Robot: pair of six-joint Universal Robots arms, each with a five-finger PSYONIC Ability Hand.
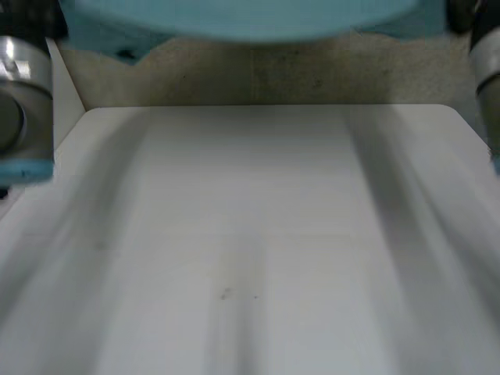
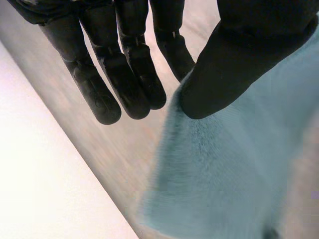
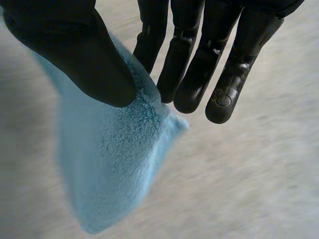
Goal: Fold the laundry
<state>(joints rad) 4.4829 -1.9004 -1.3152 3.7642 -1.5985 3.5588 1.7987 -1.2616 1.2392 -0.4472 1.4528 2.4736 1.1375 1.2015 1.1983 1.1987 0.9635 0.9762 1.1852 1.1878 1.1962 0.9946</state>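
A light-blue fluffy cloth (image 1: 250, 19) hangs high above the white table (image 1: 258, 234), stretched across the far side. In the left wrist view my left hand (image 2: 124, 74) pinches an edge of the cloth (image 2: 229, 174) between its thumb (image 2: 234, 64) and a straight finger. The cloth drops away below that hand. In the right wrist view my right hand (image 3: 199, 64) pinches a corner of the cloth (image 3: 109, 169) the same way, its thumb (image 3: 84, 55) pressed onto the pile. Both arms (image 1: 23, 109) (image 1: 488, 62) are raised at the sides.
A beige wall (image 1: 258, 74) lies beyond the table's far edge. A white side wall meets the beige wall beside my left hand.
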